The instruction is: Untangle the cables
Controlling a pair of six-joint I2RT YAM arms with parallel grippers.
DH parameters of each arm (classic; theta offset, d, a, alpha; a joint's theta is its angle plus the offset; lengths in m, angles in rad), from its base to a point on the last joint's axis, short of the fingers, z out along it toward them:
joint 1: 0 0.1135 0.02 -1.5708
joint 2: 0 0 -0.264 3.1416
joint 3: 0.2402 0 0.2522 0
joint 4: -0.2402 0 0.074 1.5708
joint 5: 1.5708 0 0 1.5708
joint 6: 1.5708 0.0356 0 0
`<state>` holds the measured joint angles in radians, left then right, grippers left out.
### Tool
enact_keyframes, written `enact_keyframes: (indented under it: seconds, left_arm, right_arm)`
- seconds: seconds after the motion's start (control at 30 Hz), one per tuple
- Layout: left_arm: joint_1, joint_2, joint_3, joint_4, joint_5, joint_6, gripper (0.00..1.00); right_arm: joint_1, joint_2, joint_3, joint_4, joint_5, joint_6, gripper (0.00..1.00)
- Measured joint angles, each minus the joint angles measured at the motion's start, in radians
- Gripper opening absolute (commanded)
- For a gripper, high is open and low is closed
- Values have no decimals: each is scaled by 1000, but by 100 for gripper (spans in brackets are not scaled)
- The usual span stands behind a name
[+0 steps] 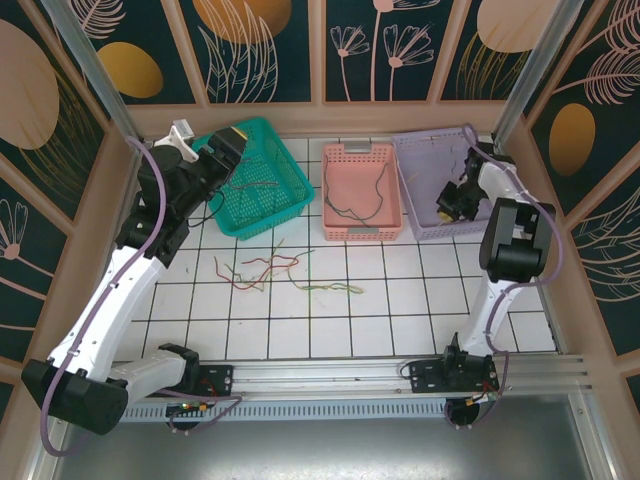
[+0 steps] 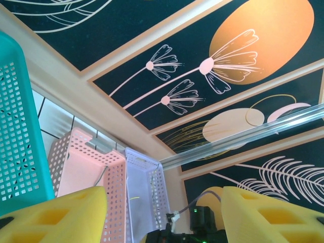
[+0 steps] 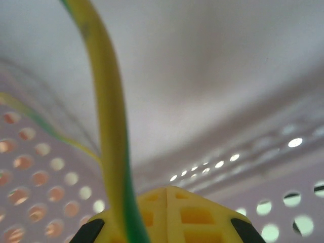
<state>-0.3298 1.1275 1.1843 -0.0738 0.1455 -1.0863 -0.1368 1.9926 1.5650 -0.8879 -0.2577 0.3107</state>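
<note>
Cables [image 1: 262,268] in red, green and yellow lie loose on the white tiled table [image 1: 400,310], near its middle and on the near side of three baskets. At far left, the left gripper [image 1: 232,140] hovers over the far rim of the teal basket [image 1: 280,218], which holds thin dark cables [image 1: 250,190]. In the left wrist view its yellow fingers [image 2: 55,212] stand wide apart with nothing between them. In the centre, the pink basket [image 1: 360,152] holds thin dark cable [image 1: 350,210]. At right, the right gripper [image 1: 450,200] is down inside the lilac basket [image 1: 408,185]. Its wrist view shows yellow pads [image 3: 192,212] pressed together, with a yellow-green cable [image 3: 109,116] running up past the left pad. Whether that cable is pinched cannot be told.
</note>
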Motion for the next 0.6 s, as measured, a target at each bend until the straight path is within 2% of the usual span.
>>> enact_keyframes:
  seconds: [0.23, 0.6]
  left_arm:
    - [0, 0, -1, 16, 0, 0, 61]
    - [0, 0, -13, 26, 0, -1, 60]
  right_arm:
    - [0, -89, -57, -1, -41, 23, 0]
    - [-15, -8, -61, -11, -68, 21, 0]
